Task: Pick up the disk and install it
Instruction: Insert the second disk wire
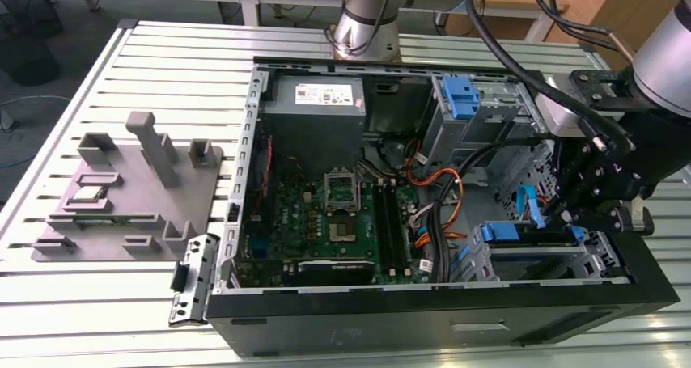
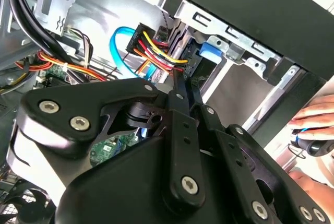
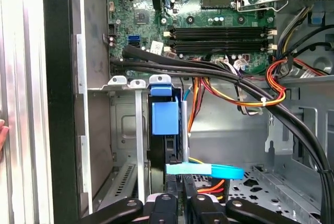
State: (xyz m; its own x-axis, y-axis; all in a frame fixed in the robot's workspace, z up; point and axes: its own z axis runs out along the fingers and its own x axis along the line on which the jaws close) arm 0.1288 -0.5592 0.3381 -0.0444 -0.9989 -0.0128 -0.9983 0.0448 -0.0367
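Observation:
The disk (image 1: 526,237) stands on edge in the drive cage at the near right corner of the open computer case (image 1: 432,319), its blue carrier tab facing up. In both wrist views the carrier tab of the disk (image 3: 164,117) (image 2: 211,51) shows between the cage's metal walls. My gripper (image 1: 570,213) hangs just above that cage. Its black fingers (image 2: 177,104) are shut together with nothing between them. The gripper (image 2: 182,80) (image 3: 182,205) has its tips at the disk's upper edge; I cannot tell whether they touch it.
A light blue data cable (image 3: 209,171) and red-yellow power wires (image 2: 156,51) run close beside the disk. A lone blue bracket (image 1: 459,99) and the grey power supply (image 1: 315,101) sit at the case's far side. A grey fixture (image 1: 119,190) lies on the exterior view's left. A person's hand (image 2: 313,125) rests outside the case.

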